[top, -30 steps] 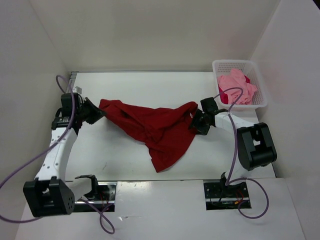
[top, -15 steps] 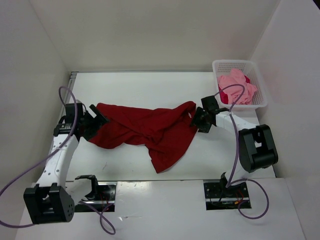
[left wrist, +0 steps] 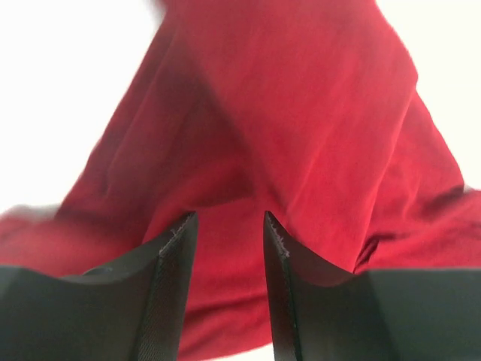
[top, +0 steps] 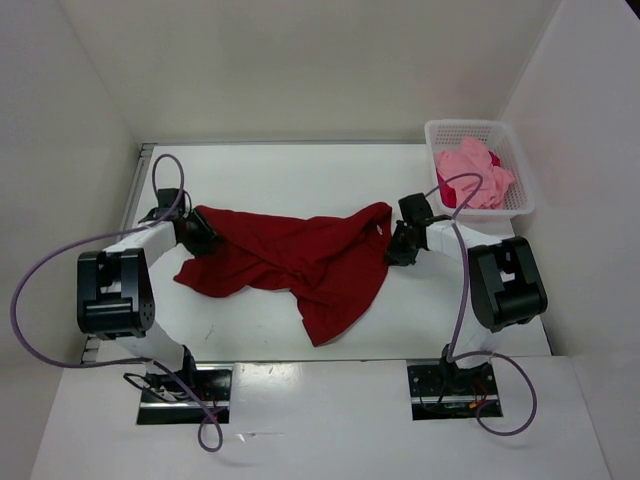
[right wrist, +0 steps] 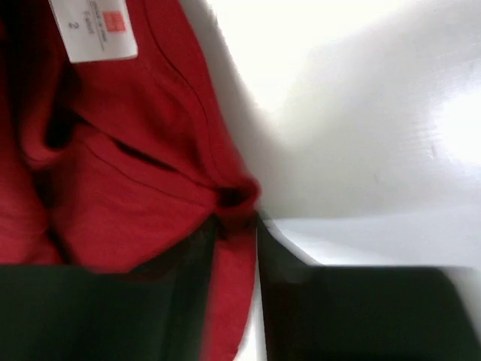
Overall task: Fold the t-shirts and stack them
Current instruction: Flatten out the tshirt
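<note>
Dark red t-shirt point(top: 300, 265) lies bunched and twisted across the middle of the bench point(top: 280, 170), not yet folded. We see the left end effector point(left wrist: 229, 222) with jaws apart over the cloth near the left edge, while the right end effector point(right wrist: 237, 226) pinches a fold below the neck label point(right wrist: 94, 30). We judge that a one-sided pull could twist the shirt further, or the thin pinch could slip. A light pink t-shirt point(top: 470, 175) waits in the basket point(top: 520, 205) at the far right corner.
</note>
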You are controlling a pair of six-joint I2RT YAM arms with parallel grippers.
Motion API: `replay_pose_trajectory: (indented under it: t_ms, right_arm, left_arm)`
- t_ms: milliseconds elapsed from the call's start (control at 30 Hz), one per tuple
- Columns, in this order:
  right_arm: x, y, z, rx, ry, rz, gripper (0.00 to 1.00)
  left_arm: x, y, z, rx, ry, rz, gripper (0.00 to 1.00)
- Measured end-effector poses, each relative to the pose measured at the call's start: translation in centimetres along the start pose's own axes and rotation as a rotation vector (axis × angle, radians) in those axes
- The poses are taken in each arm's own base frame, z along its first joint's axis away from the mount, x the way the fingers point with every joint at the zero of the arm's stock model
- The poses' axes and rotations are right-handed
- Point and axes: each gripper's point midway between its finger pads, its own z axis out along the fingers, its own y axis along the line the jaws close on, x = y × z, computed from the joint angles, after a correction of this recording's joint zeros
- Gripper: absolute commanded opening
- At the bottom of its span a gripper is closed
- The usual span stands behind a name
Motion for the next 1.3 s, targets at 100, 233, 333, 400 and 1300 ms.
replay_pose_trajectory:
  t_ms: [100, 233, 333, 400, 1300]
  right_arm:
    - [-0.4, 0.6, 0.5, -0.017, 0.001, 0.014, 0.05]
    - [-1.7, 1.5, 0.6, -0.024, -0.023, 0.025, 0.01]
    - [-4.3, 3.2, 0.4, -0.036, -0.072, 0.023, 0.0]
    - [-7.3, 5.0, 0.1, -0.054, -0.129, 0.02, 0.0]
    - [-7.0, 5.8, -7.8, -0.244, -0.16, -0.048, 0.17]
  left_arm:
    - [-0.9, -0.4, 1.6, 0.004, 0.0, 0.008, 0.44]
    - [-1.5, -0.4, 3.3, -0.003, 0.01, 0.022, 0.42]
    - [-2.2, -0.7, 3.8, -0.001, 0.003, 0.028, 0.42]
    - [-3.6, -1.6, 4.0, 0.01, -0.02, 0.033, 0.42]
    - [-4.1, -14.3, -12.0, 0.505, -0.179, 0.265, 0.12]
